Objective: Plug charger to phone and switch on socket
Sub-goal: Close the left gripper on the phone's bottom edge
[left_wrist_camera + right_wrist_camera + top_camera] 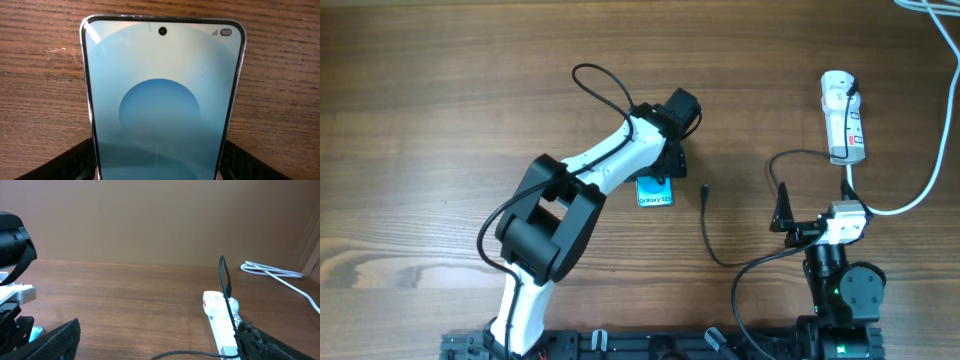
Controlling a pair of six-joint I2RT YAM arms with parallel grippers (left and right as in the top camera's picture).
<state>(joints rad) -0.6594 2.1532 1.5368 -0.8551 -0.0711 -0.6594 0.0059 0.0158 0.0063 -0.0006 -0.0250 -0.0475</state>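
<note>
tabletop (420,100): brown woodgrain
wall (150,220): plain tan panel
phone (160,90): glossy flat rectangle
left hand (157,162): flanks phone, clamp unclear
right hand (162,345): apart

Phone (656,194) mostly hidden under left arm (605,160); socket (842,118) switch indiscernible.

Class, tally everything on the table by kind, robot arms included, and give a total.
Phone: 1
Charger: 1
Socket: 1
White lead: 1
Arms: 2, left arm and right arm
Total: 6
</note>
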